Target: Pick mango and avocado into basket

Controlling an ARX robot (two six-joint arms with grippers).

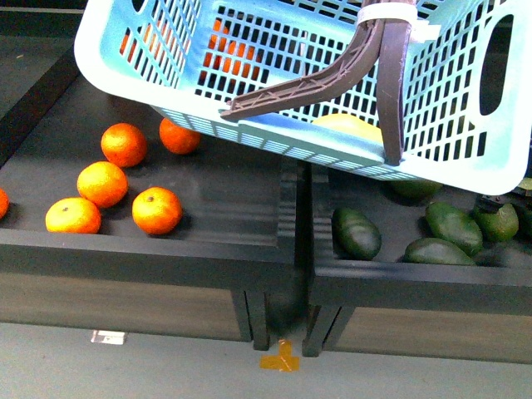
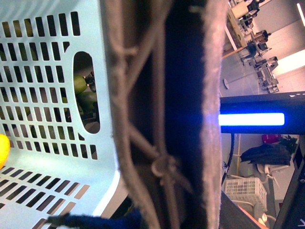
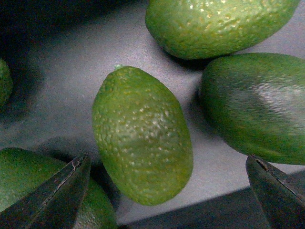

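The turquoise basket point(image 1: 465, 100) hangs tilted above the bins, its brown handles point(image 1: 391, 83) bound with a white tie. My left gripper point(image 2: 157, 210) is shut on a basket handle point(image 2: 162, 119), which fills the left wrist view beside the basket wall point(image 2: 43, 57). The yellow mango point(image 1: 349, 126) lies inside the basket; its edge shows in the left wrist view point(image 2: 4, 150). My right gripper point(image 3: 167, 157) is open just above a green avocado point(image 3: 143, 133), one fingertip point(image 3: 71, 176) on each side of it, not touching.
Other avocados point(image 3: 252, 105) lie close around it in the right-hand black bin point(image 1: 374, 278), among them one at its left point(image 1: 357, 233). Several oranges point(image 1: 156, 210) lie in the left bin. A black divider point(image 1: 297, 208) separates the bins.
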